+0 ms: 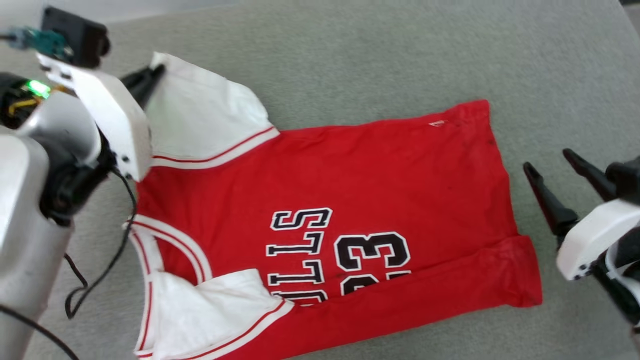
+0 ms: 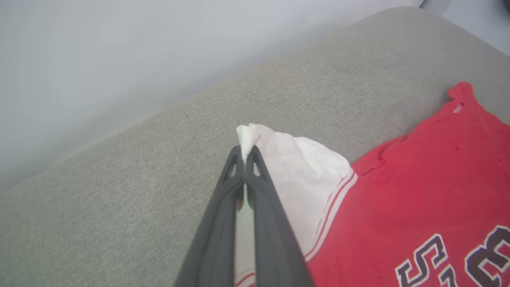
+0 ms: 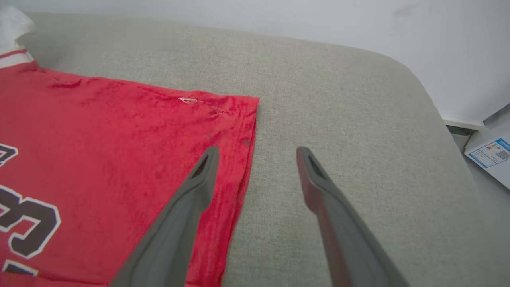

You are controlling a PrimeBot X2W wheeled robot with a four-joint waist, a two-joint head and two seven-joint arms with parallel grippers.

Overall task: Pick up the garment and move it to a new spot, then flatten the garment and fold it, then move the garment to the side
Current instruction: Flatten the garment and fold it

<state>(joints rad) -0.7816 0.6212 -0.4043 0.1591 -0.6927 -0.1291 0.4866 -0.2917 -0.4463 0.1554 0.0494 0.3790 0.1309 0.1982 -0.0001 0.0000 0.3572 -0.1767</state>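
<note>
The garment point(image 1: 350, 200) is a red jersey shirt with white sleeves and black lettering, spread on the grey cushion with its near long edge folded over. My left gripper point(image 1: 156, 70) is shut on the tip of the far white sleeve point(image 2: 303, 171), which pokes out between the fingertips point(image 2: 255, 157). My right gripper point(image 1: 547, 162) stands open beside the hem end of the garment point(image 3: 119, 159), one finger over the red hem edge point(image 3: 247, 131) and the other over bare cushion, holding nothing.
The grey fabric cushion point(image 1: 375, 60) extends past the shirt at the back and right. A pale wall point(image 2: 99, 59) rises behind it. A white box with a printed label point(image 3: 492, 157) lies beyond the cushion's right end. Black cables point(image 1: 100, 280) hang by my left arm.
</note>
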